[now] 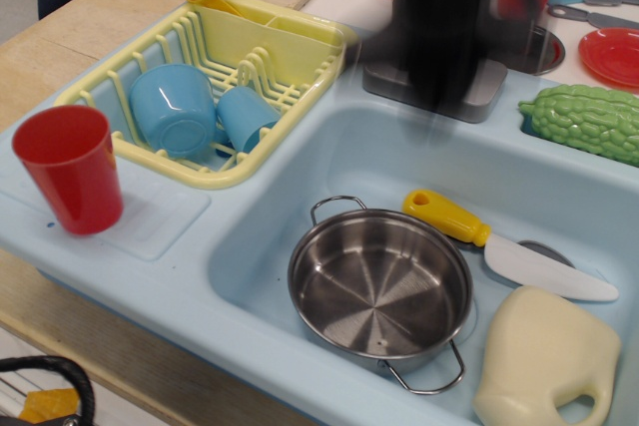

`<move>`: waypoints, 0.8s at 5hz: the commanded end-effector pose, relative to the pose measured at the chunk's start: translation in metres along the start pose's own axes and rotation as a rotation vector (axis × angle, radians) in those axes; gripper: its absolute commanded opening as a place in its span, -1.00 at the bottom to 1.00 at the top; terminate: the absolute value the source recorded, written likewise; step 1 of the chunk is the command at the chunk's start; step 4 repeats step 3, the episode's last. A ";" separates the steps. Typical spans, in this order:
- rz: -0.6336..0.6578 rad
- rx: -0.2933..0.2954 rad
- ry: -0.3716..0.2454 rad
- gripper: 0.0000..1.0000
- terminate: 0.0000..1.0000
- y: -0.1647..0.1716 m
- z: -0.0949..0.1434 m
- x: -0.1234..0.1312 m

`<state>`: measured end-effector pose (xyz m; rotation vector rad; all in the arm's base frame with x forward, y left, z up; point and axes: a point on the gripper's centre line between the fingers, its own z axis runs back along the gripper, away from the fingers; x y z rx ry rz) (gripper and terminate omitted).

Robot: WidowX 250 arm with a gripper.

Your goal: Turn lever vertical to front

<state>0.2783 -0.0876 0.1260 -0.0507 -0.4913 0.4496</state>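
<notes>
The toy tap's flat grey base (479, 97) sits on the light blue sink unit's back rim. My gripper (439, 37) is a dark motion-blurred shape standing right over the tap, covering the post and the lever, so the lever is hidden. The blur hides the jaws; I cannot tell whether they are open or shut or hold anything.
In the basin (329, 157) lie a steel pan (379, 286), a yellow-handled toy knife (499, 244) and a cream jug (544, 361). A yellow dish rack (300, 52) with blue cups stands left, a red cup (68, 167) in front of it. A green gourd (584, 119) lies right of the tap.
</notes>
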 end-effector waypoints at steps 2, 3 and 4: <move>0.017 -0.028 -0.020 1.00 -1.00 0.000 0.009 0.002; 0.017 -0.028 -0.020 1.00 1.00 0.000 0.009 0.002; 0.017 -0.028 -0.020 1.00 1.00 0.000 0.009 0.002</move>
